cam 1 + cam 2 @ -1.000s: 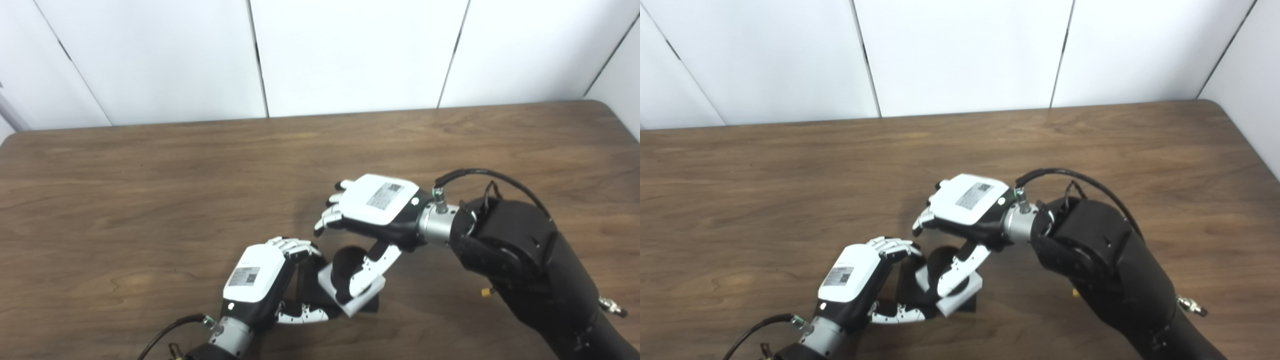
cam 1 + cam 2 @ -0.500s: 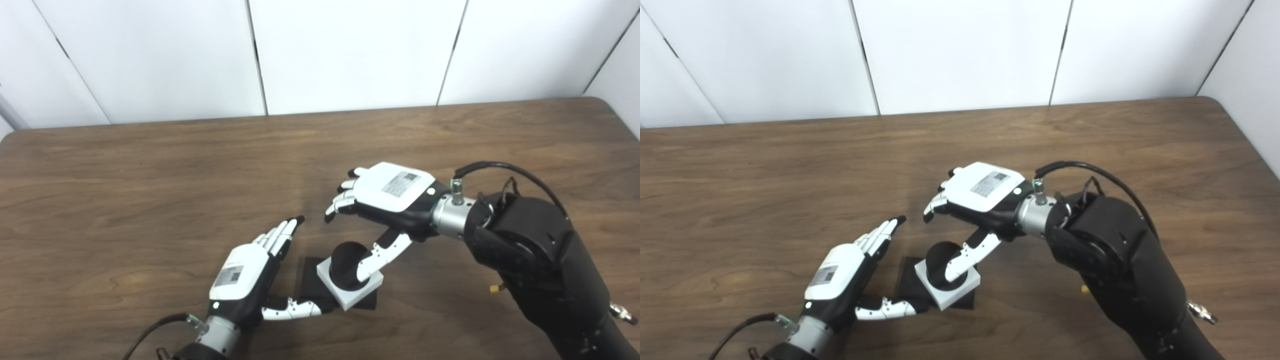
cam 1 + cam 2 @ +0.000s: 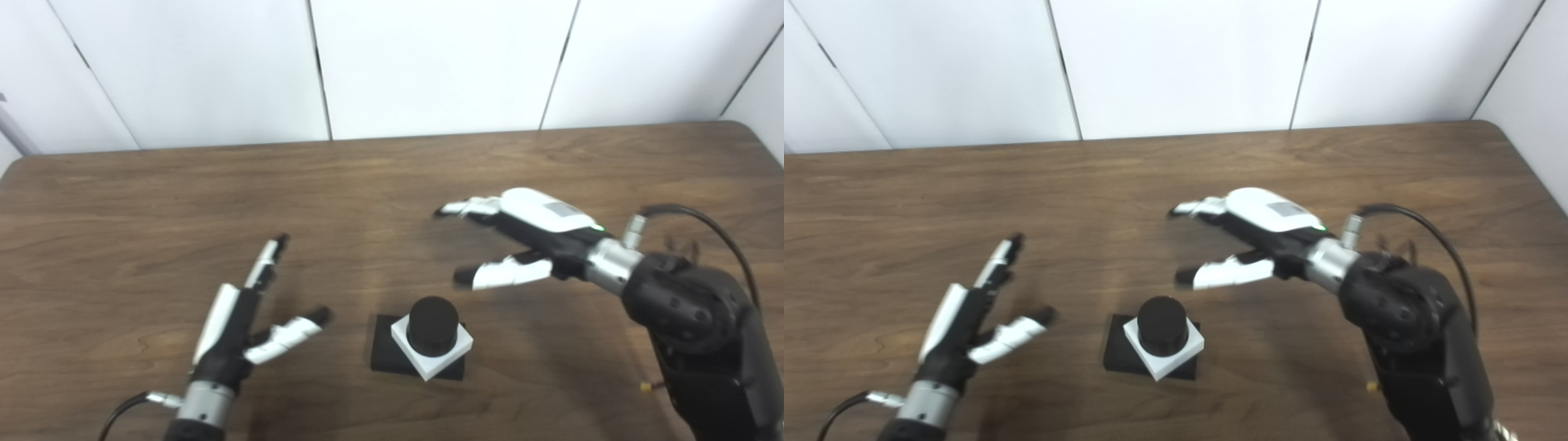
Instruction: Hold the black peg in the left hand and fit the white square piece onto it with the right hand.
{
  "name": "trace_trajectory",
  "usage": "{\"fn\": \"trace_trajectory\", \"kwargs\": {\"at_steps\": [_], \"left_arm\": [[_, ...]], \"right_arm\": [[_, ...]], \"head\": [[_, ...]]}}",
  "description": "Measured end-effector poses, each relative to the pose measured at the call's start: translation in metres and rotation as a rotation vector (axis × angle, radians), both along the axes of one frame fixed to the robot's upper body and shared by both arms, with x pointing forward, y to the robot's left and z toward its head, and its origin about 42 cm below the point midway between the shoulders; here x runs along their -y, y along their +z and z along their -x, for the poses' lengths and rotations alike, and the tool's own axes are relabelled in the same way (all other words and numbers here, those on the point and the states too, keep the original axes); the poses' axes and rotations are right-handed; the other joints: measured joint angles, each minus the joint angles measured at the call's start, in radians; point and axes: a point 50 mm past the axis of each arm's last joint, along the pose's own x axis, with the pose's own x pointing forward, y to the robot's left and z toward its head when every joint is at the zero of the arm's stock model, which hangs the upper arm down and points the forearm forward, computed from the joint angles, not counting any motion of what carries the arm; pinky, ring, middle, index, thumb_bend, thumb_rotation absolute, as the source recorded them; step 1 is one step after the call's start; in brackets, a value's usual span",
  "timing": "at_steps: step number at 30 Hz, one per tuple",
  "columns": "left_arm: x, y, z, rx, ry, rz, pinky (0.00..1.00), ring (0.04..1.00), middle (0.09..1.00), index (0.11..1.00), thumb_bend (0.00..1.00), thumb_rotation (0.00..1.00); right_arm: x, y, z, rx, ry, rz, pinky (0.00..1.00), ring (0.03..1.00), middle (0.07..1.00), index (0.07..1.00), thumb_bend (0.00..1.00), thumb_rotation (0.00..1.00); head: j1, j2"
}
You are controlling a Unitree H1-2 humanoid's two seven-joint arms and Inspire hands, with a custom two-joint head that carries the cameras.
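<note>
Peg (image 3: pixel 432 326) and white square (image 3: pixel 432 346) sit nearest the camera, low and centre on the table (image 3: pixel 122 202): the square is threaded over the upright black peg and rests, turned a little askew, on the peg's flat black base (image 3: pixel 384 355). The peg's long axis points straight up, so any further move would have to come down from above. Whether the square is pressed fully home on the base is hard to judge from this angle, though it looks seated. To the left of the peg, at about the same depth, the left hand (image 3: pixel 236 318) is spread wide and holds nothing, thumb pointing toward the base but clear of it, fingers reaching away up the table. Farther back and to the right, the right hand (image 3: pixel 520 236) hovers above the table, likewise spread and empty, its thumb aimed leftward over the space behind the peg. Neither hand touches the assembly; the right thumb tip looks slightly the nearer of the two. Against the picture from half a second back, the right thumb, which lay against the peg and square, has lifted off and the hand has drawn back and to the right. The left hand, whose thumb was at the base, has slid away to the left. A second back the left fingers were curled round the peg; now the assembly stands alone, and the fit appears done.
</note>
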Motion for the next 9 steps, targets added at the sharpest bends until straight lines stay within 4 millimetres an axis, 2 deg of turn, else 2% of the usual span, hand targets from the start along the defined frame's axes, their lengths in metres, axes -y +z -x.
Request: {"fn": "trace_trajectory", "kwargs": {"at_steps": [3, 7, 9], "left_arm": [[-0.016, -0.011, 0.0, 0.027, 0.084, 0.08, 0.96, 0.941, 0.957, 0.995, 0.75, 0.91], [-0.033, -0.033, 0.001, 0.004, 0.201, 0.161, 0.94, 0.91, 0.936, 0.973, 0.74, 0.93], [-0.035, -0.037, 0.001, 0.009, 0.224, 0.189, 0.93, 0.9, 0.927, 0.958, 0.75, 0.93]], "right_arm": [[0.013, -0.029, 0.014, -0.032, -0.146, -0.206, 0.88, 0.964, 0.989, 0.994, 0.54, 1.0], [0.023, -0.07, 0.036, -0.107, -0.309, -0.401, 0.96, 0.987, 0.994, 0.992, 0.53, 1.0], [0.025, -0.081, 0.043, -0.126, -0.369, -0.5, 0.98, 0.997, 0.999, 0.997, 0.53, 1.0]], "head": [[-0.002, -0.026], [-0.009, -0.041], [-0.012, -0.049]]}}
